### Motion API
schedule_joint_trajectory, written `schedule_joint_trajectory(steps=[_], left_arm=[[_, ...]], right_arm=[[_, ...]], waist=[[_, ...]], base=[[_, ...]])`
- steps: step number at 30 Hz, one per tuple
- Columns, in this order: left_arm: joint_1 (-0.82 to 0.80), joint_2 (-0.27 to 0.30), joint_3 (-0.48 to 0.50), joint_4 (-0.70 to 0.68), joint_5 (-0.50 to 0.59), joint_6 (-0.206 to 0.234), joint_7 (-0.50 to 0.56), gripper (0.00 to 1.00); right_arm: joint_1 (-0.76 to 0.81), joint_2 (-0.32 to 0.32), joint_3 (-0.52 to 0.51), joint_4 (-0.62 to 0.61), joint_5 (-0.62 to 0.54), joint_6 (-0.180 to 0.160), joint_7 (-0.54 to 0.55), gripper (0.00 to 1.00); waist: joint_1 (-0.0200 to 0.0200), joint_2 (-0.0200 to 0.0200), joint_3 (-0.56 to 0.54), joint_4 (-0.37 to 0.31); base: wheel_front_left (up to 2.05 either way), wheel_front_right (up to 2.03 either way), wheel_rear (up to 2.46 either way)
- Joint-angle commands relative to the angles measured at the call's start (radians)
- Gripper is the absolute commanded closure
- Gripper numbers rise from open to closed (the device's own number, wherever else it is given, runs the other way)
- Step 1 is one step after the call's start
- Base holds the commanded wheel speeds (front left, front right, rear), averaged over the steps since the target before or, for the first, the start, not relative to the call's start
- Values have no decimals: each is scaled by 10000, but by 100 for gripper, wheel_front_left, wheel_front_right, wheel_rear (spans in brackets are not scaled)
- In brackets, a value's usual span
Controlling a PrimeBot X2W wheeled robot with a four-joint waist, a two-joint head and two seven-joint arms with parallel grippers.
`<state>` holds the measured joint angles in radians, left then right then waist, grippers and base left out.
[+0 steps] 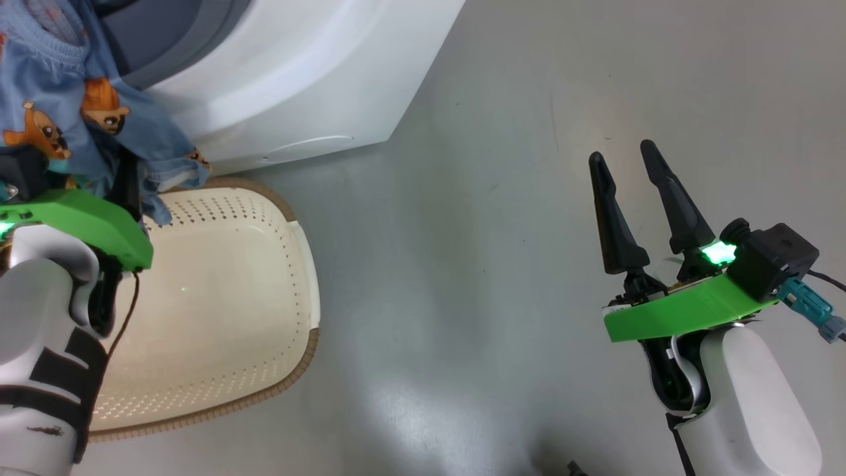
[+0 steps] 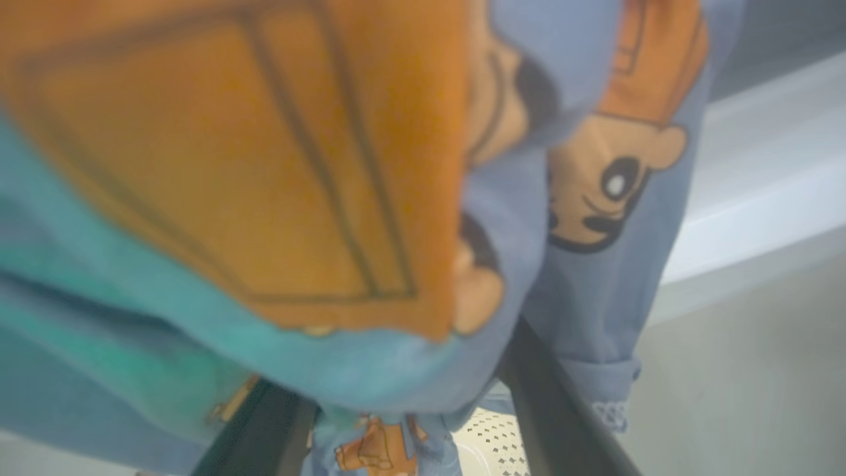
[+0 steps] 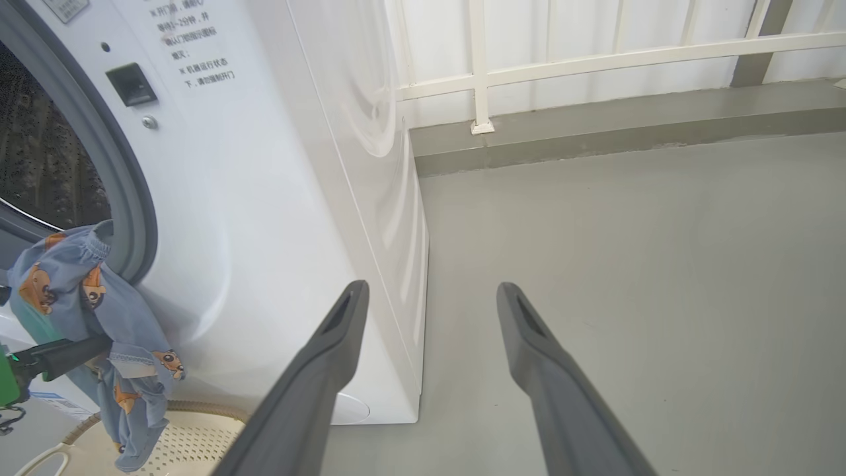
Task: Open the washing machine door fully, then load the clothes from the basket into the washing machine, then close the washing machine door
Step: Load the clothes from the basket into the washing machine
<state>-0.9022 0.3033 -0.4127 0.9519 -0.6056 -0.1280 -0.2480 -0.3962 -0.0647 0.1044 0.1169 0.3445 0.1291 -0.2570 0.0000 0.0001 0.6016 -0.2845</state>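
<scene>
In the head view, one blue cartoon-print garment is seen draped over the left gripper. It hangs at the mouth of the washing machine and above the basket. One basket is counted, and no other cloth is seen in the part of it that is in view. The right gripper is held well apart from all this over the grey floor, its jaws wide and nothing between them.

In the left wrist view, the garment is pressed close to the lens and slung across two dark fingers. These are spread wide, so the cloth is hung over them rather than pinched.

In the right wrist view, the garment's gathered top is shown at the grey gasket, beside the steel drum. Its tail dangles over the basket, though contact cannot be told. One washer and one garment are counted.

The garment is judged light, soft and limp, and likely to slide off smooth fingers if they are tilted. A firmer hold is best taken at the bunched elastic edge or on a thick fold, so that several layers are caught at once.
</scene>
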Motion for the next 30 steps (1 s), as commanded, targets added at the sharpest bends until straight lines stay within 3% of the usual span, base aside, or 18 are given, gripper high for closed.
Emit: schedule_joint_trajectory(steps=[1, 4, 5, 6, 7, 8, 18, 30], left_arm=[[-208, 378, 255, 9, -72, -26, -126, 0], [-390, 274, 346, 192, -96, -26, -132, 0], [-449, 239, 403, 249, -137, -26, -133, 7], [-514, 222, 458, 320, -171, -26, -134, 47], [-576, 203, 508, 376, -199, -26, -134, 62], [-619, 190, 541, 405, -209, -26, -134, 100], [-221, 122, 521, 82, -154, -26, -136, 100], [1638, 202, 970, -1931, 140, -27, -137, 100]], right_arm=[[-30, 42, 166, -259, -72, 16, -48, 0], [-51, 58, 188, -242, -88, 16, -48, 0], [-58, 62, 200, -236, -91, 16, -48, 0], [-68, 65, 214, -226, -91, 16, -48, 0], [-79, 68, 225, -212, -92, 16, -48, 0], [-94, 70, 233, -194, -92, 16, -48, 0], [-88, 71, 186, -43, -156, 16, -48, 0], [137, 35, 141, 140, -119, 16, -48, 0]], waist=[[0, -1, 6, -3], [0, -1, 24, -2], [0, -1, 33, 1], [0, -1, 41, 4], [0, -1, 49, 7], [0, -1, 52, 7], [0, -1, -293, 59], [0, -1, -1348, 507]], base=[[0, 0, 0], [0, 0, 0], [0, 0, 0], [0, 0, 0], [0, 0, 0], [0, 0, 0], [0, 0, 0], [0, 0, 0]])
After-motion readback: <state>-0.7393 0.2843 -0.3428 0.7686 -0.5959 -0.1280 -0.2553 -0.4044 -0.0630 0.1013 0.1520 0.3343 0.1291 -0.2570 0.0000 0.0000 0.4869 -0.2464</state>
